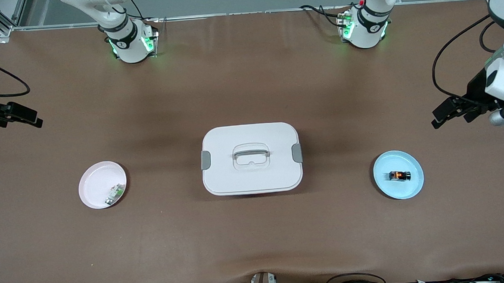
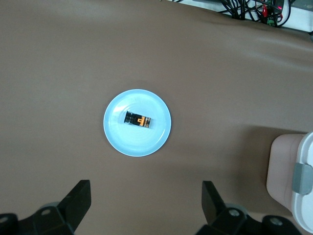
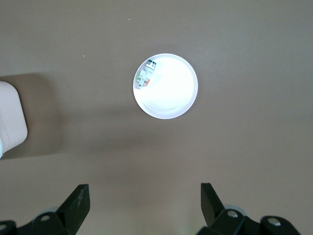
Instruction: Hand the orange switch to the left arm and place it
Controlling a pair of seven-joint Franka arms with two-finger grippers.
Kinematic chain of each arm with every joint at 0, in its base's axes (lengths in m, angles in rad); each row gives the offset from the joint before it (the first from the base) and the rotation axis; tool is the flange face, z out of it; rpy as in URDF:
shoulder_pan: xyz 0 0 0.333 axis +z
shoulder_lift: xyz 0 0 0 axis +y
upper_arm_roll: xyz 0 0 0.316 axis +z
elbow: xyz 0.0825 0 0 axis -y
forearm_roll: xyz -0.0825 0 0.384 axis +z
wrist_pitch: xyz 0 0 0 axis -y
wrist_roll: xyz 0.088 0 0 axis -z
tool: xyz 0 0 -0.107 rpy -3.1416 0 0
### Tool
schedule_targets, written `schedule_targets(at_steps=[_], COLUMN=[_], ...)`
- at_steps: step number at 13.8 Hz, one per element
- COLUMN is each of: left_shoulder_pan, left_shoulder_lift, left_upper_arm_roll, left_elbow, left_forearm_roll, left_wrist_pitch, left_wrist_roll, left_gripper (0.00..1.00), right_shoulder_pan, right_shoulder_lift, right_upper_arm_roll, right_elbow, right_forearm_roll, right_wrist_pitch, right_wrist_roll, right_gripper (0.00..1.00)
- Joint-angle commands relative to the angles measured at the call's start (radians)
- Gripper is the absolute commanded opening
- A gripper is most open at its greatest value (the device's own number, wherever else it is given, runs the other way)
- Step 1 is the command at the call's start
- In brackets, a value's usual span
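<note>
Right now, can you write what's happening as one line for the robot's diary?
switch: on blue plate | box: mid-table, shut | left gripper: open, up by plate | right gripper: open, waiting

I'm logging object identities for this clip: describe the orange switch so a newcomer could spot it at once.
Start at the big white box mid-table and look toward the left arm's end, where a light blue plate sits. The orange switch lies on it: a tiny black cylinder with orange markings, unlike the green-and-white part on the pink plate.

Box (image 1: 251, 159) mid-table between plates (image 1: 398, 175)
</note>
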Motion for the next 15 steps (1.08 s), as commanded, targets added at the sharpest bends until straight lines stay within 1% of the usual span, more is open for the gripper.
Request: schedule_targets(at_steps=[1, 4, 7, 11, 13, 15], left_shoulder_pan=[0.005, 0.003, 0.003, 0.0, -0.043, -0.148], left_shoulder_lift=[-0.056, -0.109, -0.148, -0.134, -0.082, -0.012], left_upper_arm_roll=[0.002, -0.003, -0.006, -0.003, 0.028, 0.135], left_elbow=[0.001, -0.008, -0.011, 0.017, 0.078, 0.161], left_forearm_roll=[-0.006, -0.004, -0.006, -0.006, -0.004, 0.031], left_wrist_pitch=[-0.082, -0.144, -0.207, -0.202, -0.2, -0.204], left_wrist_roll=[0.024, 0.03, 0.077, 0.083, 0.091, 0.09], left_gripper=[1.0, 1.0, 1.0, 1.0, 1.0, 1.0], right_shoulder_pan=[-0.007, -0.007, -0.007, -0.007, -0.007, -0.005], right_shoulder_lift=[-0.043, -0.042, -0.042, -0.042, -0.04, -0.04], right_upper_arm_roll=[0.0, 0.0, 0.0, 0.0, 0.0, 0.0], right_elbow=[-0.055, -0.055, -0.055, -0.055, -0.055, -0.055], right_forearm_roll=[-0.011, -0.011, -0.013, -0.013, -0.013, -0.013], right_wrist_pitch=[0.017, 0.018, 0.023, 0.023, 0.026, 0.029], right_wrist_roll=[-0.009, -0.009, -0.009, -0.009, -0.009, -0.009], right_gripper=[1.0, 1.0, 1.0, 1.0, 1.0, 1.0])
